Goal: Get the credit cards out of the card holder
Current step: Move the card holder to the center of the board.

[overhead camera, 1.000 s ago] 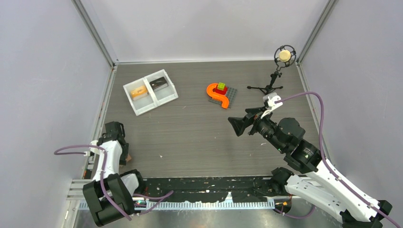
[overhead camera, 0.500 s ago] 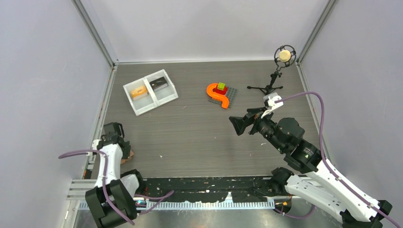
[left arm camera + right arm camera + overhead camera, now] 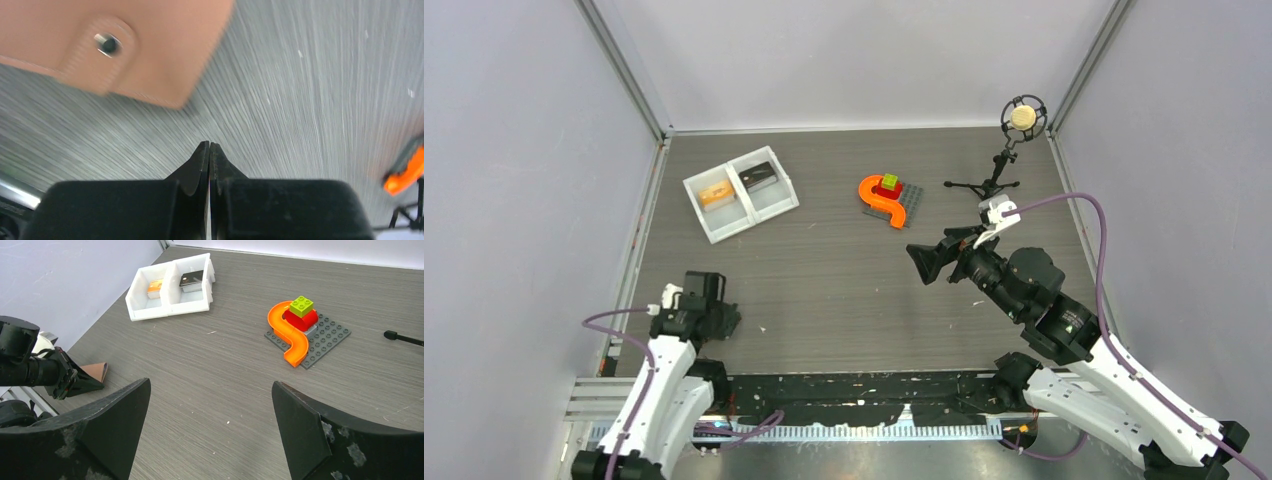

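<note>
The salmon-brown card holder lies folded shut on the table, its snap tab facing up. In the left wrist view it sits just ahead and left of my left gripper, whose jaws are pressed together with nothing between them. From the right wrist the card holder peeks out behind the left gripper. In the top view the left arm hides it, with the left gripper low at the near left. The right gripper hovers open over mid-table, the right gripper empty. The credit cards are hidden.
A white two-compartment tray at the back left holds an orange piece and a dark block. An orange curved brick on a grey baseplate sits mid-back. A small microphone stand is at the back right. Walls close in three sides.
The left gripper has closed from partly open. The left arm has swung right, away from the left wall, and now covers the card holder from above. The right arm has not moved.
</note>
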Robot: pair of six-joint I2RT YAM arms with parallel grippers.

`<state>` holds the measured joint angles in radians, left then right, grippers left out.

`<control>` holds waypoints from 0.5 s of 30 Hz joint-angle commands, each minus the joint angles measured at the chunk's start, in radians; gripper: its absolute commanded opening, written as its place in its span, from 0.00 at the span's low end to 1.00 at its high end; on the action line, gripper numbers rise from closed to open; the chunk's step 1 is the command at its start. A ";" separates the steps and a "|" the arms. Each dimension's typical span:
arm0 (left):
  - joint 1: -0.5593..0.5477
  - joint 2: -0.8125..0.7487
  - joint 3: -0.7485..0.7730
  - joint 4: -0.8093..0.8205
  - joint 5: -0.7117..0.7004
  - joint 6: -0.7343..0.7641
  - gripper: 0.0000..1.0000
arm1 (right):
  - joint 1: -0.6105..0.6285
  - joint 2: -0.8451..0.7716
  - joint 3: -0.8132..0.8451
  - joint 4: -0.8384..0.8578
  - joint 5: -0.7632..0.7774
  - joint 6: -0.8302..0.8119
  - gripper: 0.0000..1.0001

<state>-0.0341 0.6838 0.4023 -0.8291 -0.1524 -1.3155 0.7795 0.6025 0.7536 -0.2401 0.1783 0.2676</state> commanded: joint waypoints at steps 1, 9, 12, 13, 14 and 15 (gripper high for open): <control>-0.197 -0.025 0.001 0.035 -0.011 -0.117 0.00 | 0.005 0.008 0.019 0.046 0.013 0.009 1.00; -0.464 0.146 0.120 0.087 -0.137 -0.084 0.00 | 0.004 0.016 0.033 0.023 0.015 0.020 1.00; -0.424 0.164 0.200 -0.102 -0.326 -0.081 0.21 | 0.004 0.011 0.044 0.006 0.012 0.017 1.00; -0.392 0.149 0.214 -0.139 -0.366 -0.066 0.37 | 0.004 0.008 0.045 0.003 0.008 0.014 1.00; -0.351 0.125 0.215 -0.156 -0.391 -0.040 0.49 | 0.004 0.000 0.045 0.002 0.007 0.013 1.00; -0.298 0.087 0.211 -0.151 -0.403 -0.006 0.57 | 0.004 -0.004 0.042 0.002 0.004 0.011 1.00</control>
<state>-0.4484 0.8497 0.5629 -0.8444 -0.3374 -1.3827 0.7795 0.6147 0.7540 -0.2485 0.1780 0.2790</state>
